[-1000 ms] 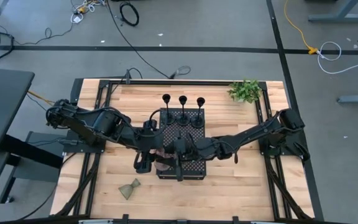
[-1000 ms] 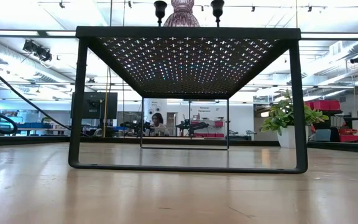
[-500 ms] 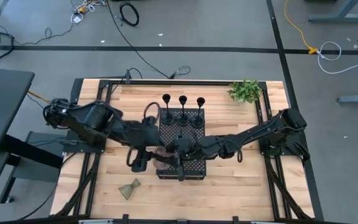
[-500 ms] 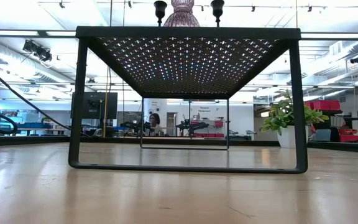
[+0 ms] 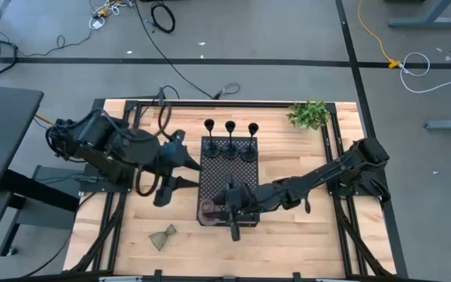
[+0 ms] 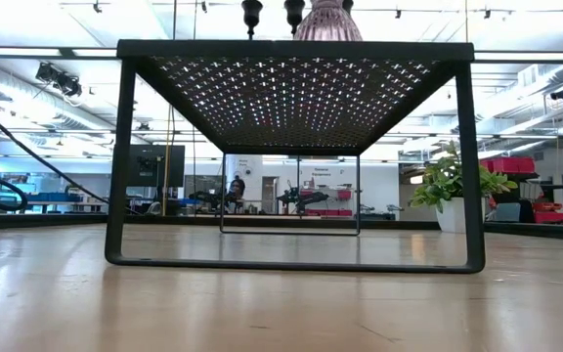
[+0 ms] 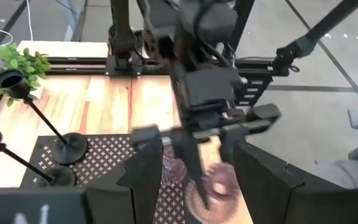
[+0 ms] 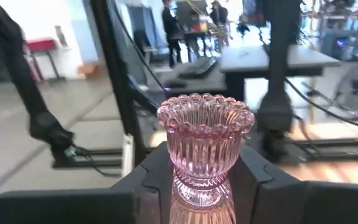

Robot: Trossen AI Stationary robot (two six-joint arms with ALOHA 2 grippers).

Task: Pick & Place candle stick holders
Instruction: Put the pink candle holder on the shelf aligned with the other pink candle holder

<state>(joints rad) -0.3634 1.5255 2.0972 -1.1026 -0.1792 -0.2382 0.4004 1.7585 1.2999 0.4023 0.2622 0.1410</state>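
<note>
On the left of the counter (image 5: 131, 227), the left tool (image 5: 163, 188) hangs over bare wood just beside the left edge of the black perforated tray (image 5: 218, 168), its fingers (image 7: 143, 171) spread apart and holding nothing. Nearer the front edge, well apart from the tray, the olive-green hourglass holder (image 5: 162, 237) lies tipped on its side on the wood.

On the tray itself, the three slim black holders (image 5: 230, 138) stand upright in a row along the far edge. At the tray's front left corner the right tool (image 5: 233, 211) is clenched around a squat pink glass holder (image 8: 205, 152), which stands upright between its fingers (image 8: 157, 180) over the front part of the tray; whether its foot touches the tray cannot be told. In the low view this ribbed pink cup (image 6: 328, 20) shows above the tray's top edge, with two black stems to its left.

Farther right, the small leafy plant (image 5: 309, 114) stands near the far right corner of the counter.
</note>
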